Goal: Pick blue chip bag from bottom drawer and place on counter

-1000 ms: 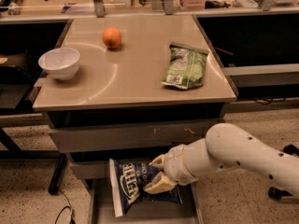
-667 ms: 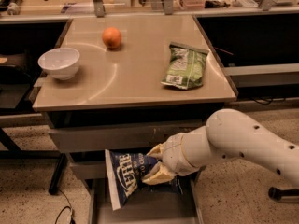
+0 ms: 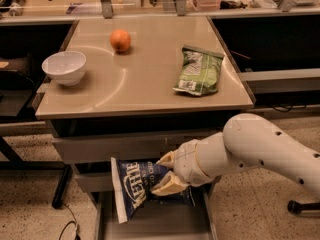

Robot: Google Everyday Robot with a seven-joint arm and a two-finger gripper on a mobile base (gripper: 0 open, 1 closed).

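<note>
The blue chip bag (image 3: 134, 185), dark navy foil with white lettering, hangs above the open bottom drawer (image 3: 150, 227), in front of the grey drawer fronts. My gripper (image 3: 165, 174) is shut on the bag's right side, one fingertip above and one below it. My white arm (image 3: 260, 151) reaches in from the right. The beige counter (image 3: 145, 84) lies above, well higher than the bag.
On the counter stand a white bowl (image 3: 64, 67) at the left, an orange (image 3: 120, 40) at the back middle, and a green-and-white chip bag (image 3: 199, 72) at the right. The top grey drawer front (image 3: 110, 147) is just above the bag. A cable lies on the floor at the left.
My gripper has lifted the blue chip bag up and a little to the left, out of the bottom drawer, and my arm has risen with it.
</note>
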